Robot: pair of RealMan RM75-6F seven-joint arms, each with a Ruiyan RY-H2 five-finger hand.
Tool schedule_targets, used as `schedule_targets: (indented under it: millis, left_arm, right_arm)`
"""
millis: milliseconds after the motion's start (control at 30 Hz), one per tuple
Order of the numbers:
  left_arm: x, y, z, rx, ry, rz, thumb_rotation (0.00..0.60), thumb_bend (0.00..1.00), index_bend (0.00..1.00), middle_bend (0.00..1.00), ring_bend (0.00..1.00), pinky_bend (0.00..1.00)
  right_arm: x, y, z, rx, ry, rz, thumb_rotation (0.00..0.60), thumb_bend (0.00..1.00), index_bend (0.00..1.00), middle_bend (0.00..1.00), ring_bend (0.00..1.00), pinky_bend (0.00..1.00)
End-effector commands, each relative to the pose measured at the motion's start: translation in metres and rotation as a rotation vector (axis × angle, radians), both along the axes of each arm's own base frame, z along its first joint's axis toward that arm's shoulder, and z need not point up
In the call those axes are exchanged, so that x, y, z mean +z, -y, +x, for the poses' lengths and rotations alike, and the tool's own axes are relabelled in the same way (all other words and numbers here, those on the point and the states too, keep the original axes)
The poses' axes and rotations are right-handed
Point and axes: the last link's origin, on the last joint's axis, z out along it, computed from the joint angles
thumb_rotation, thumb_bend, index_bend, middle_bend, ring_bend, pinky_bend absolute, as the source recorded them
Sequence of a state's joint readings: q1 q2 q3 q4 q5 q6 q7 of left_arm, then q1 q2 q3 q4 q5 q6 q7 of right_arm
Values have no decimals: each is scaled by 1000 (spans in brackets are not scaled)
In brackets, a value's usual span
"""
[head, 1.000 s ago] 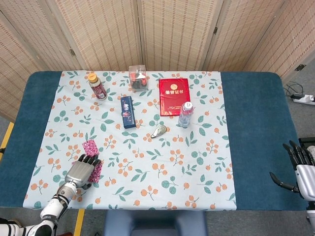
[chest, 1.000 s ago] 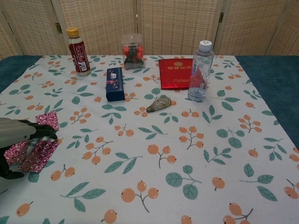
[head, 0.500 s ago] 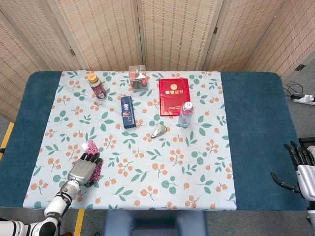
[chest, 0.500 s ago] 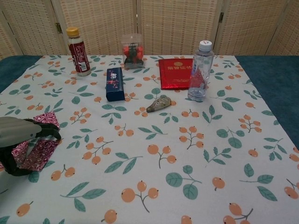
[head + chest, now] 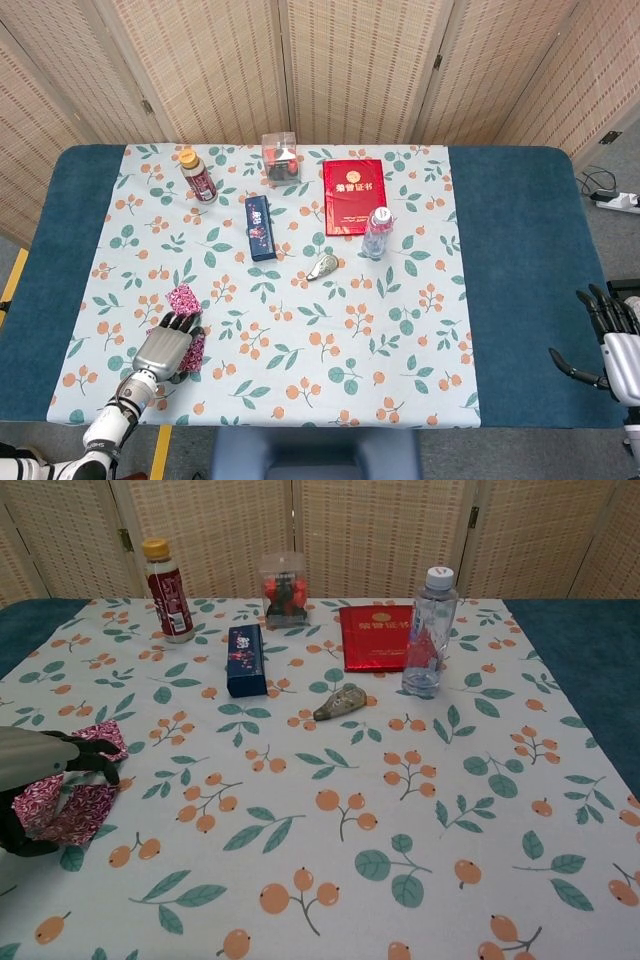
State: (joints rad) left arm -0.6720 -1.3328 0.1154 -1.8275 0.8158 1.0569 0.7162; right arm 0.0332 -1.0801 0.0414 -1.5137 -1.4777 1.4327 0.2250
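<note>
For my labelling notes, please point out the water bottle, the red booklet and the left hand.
water bottle (image 5: 425,640), chest view, on its clear body.
red booklet (image 5: 352,196), head view, on its cover.
left hand (image 5: 167,348), head view, on its back.

A blue surface (image 5: 520,250) carries a floral cloth (image 5: 300,330) across its middle. On the cloth: a brown bottle (image 5: 197,175) at eleven o'clock, a clear box (image 5: 281,158) and red booklet (image 5: 353,195) near twelve, a dark blue box (image 5: 260,227), a water bottle (image 5: 376,232), a small oval object (image 5: 324,266) centrally, and a patterned pouch (image 5: 184,300) at eight.
</note>
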Motion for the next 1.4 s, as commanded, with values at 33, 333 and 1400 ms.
schedule_targets:
  millis: [33, 333, 1400]
  left_arm:
    - [5, 4, -1, 3, 3, 8, 586, 335, 247, 0, 0, 0]
    - [27, 10, -6, 41, 39, 81, 589, 336, 234, 0, 0, 0]
    - [31, 10, -29, 154, -71, 185, 595, 338, 203, 0, 0, 0]
  right_arm:
    - [0, 0, 0, 1, 1, 0, 328, 329, 0, 0, 0, 0]
    - [0, 3, 1, 12, 1, 4, 328, 329, 0, 0, 0, 0]
    - [2, 2, -2, 8, 4, 5, 327, 329, 0, 0, 0, 0]
